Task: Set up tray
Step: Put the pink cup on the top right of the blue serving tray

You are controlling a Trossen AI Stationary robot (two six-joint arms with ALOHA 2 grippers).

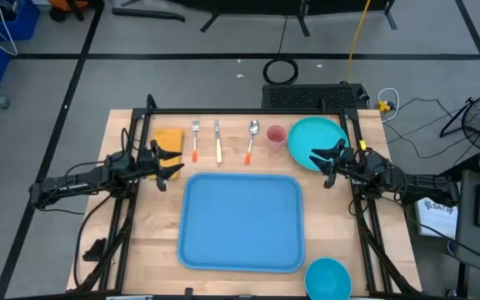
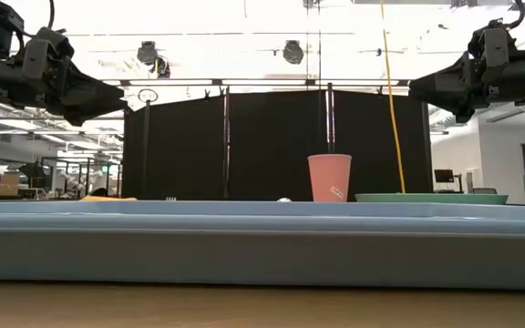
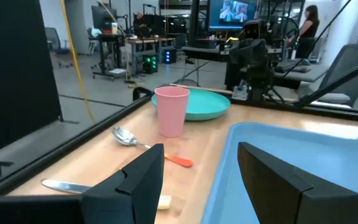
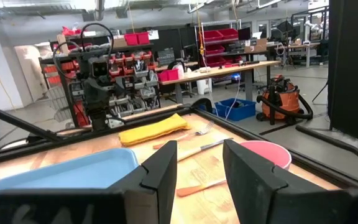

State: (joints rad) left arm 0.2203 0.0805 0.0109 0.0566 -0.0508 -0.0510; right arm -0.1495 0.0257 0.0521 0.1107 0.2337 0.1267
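While the tray lies bare at the table's centre, nothing is loaded yet. Both grippers hang above the table with fingers spread and empty: the left gripper beside the yellow cloth, the right gripper over the teal plate. The likely risk is the pink cup: it stands just beside the plate, so a careless reach could topple it.

1. Your left gripper has its fingers spread apart at 6 o'clock.
2. The tray sits at 4 o'clock.
3. At 11 o'clock, the pink cup stands just beside the teal plate.
4. The spoon lies at 9 o'clock.
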